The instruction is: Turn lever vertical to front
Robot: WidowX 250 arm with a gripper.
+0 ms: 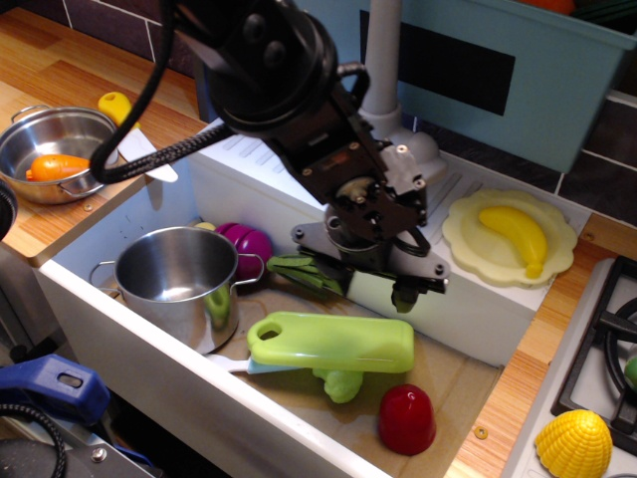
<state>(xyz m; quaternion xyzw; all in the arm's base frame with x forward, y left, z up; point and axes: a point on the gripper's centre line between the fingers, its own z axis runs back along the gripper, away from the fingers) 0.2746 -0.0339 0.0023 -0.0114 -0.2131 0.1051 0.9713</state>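
Observation.image shows the hand (373, 284) hanging over the sink, its spread unclear; the lever sits hidden behind the arm beside the faucet (381, 60), likely light, stiff plastic, best pushed near its tip

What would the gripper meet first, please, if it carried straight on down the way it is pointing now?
Probably the green cutting board lying in the sink, just below the gripper. Depth is hard to judge from this single view, so it might instead graze the sink's white inner wall.

yellow banana (515, 236), red cup (406, 419), green board (331, 342)
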